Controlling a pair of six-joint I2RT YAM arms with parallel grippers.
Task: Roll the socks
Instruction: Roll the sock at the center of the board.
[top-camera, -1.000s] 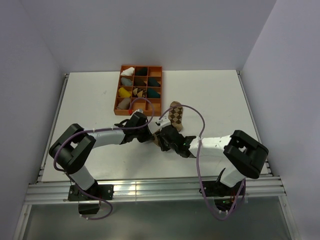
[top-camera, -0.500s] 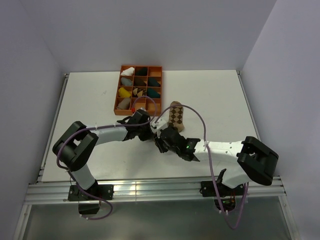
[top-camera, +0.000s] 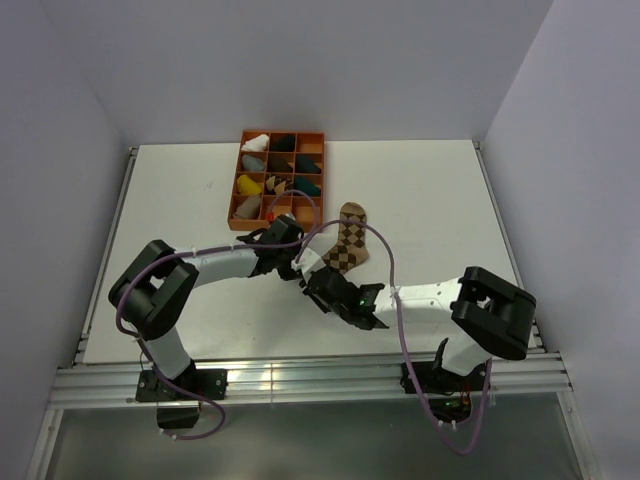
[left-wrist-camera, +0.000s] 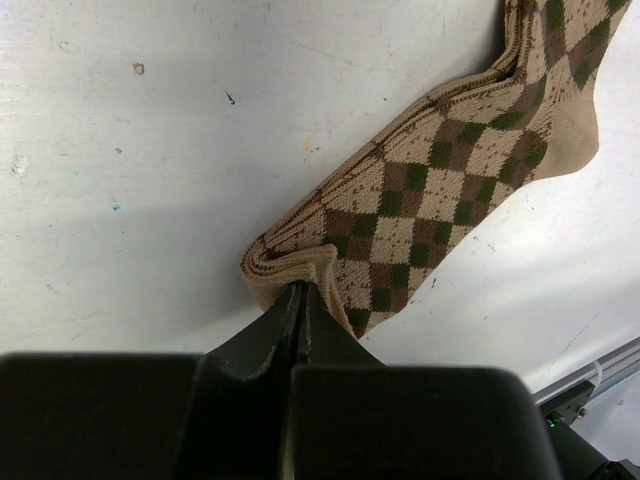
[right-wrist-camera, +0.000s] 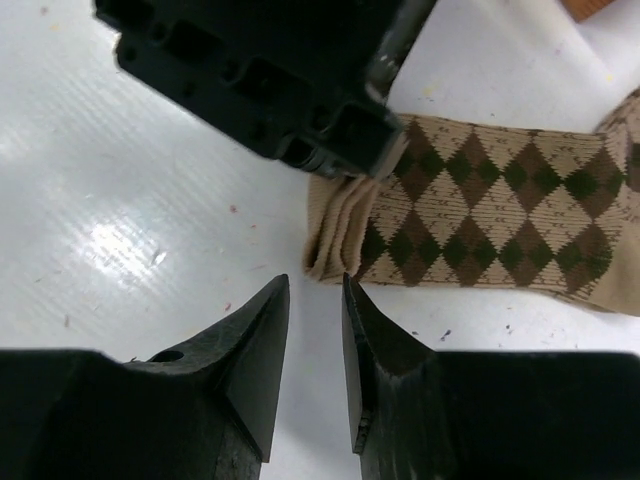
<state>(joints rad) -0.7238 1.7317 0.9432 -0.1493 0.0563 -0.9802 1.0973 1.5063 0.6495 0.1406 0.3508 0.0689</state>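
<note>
The right gripper (right-wrist-camera: 315, 285) has backed off to the near side, its jaws a little apart and holding nothing. The left gripper (left-wrist-camera: 302, 295) pinches the sock's near end. The sock (top-camera: 350, 238) now lies longer and flatter, mid-table, so I think rolling has only just begun. The box (top-camera: 322, 180) sits at the back, left of the middle. The table (top-camera: 440, 190) is bare on the right, with lots of room.

Soft, matt knitted cloth of the argyle sock (left-wrist-camera: 430, 190) — on a smooth, slightly glossy white table (right-wrist-camera: 120, 230) — scuffed, speckled
</note>
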